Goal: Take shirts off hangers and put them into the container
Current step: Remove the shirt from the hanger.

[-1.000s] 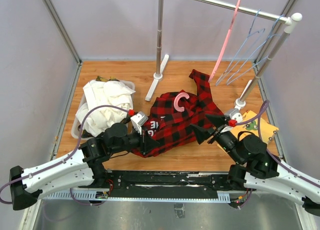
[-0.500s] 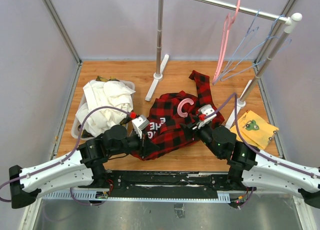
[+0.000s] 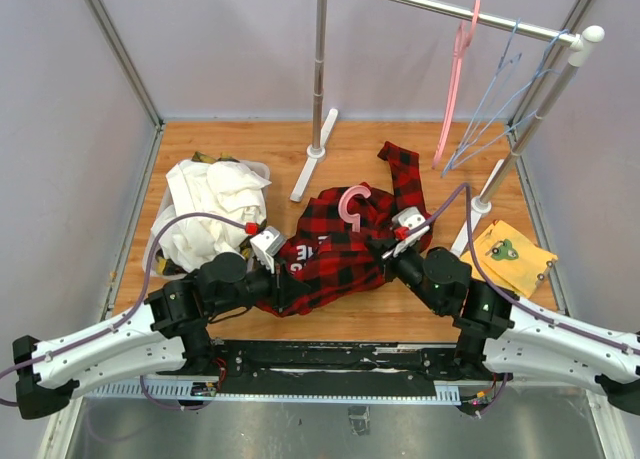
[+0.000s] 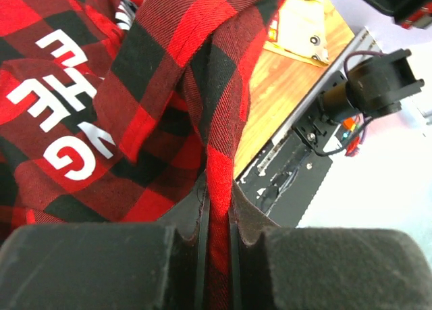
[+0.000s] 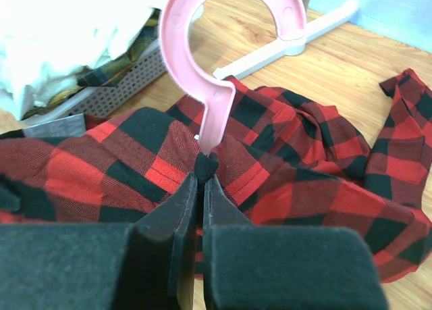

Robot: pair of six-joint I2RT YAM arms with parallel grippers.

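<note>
The last piece looks unfinished: the red-and-black plaid shirt (image 3: 340, 254) is held up crumpled over the wooden table (image 3: 200, 139) between the arms, with its pink hanger (image 3: 352, 203) inside the collar and only the hook poking out. The left gripper (image 4: 217, 215) has its fingers pressed on a fold of the plaid cloth. The right gripper (image 5: 201, 182) is pinched on the collar just under the hanger's neck. The white laundry basket (image 5: 131, 67), at the table's left, is heaped with a white shirt (image 3: 205, 204) over a bit of yellow-and-green plaid (image 5: 101, 77). On the rail (image 3: 420, 4) hang a bare pink hanger (image 3: 455, 79) and light-blue hangers (image 3: 490, 114). So probably three shirts are done, and this one needs freeing and dropping in.
</note>
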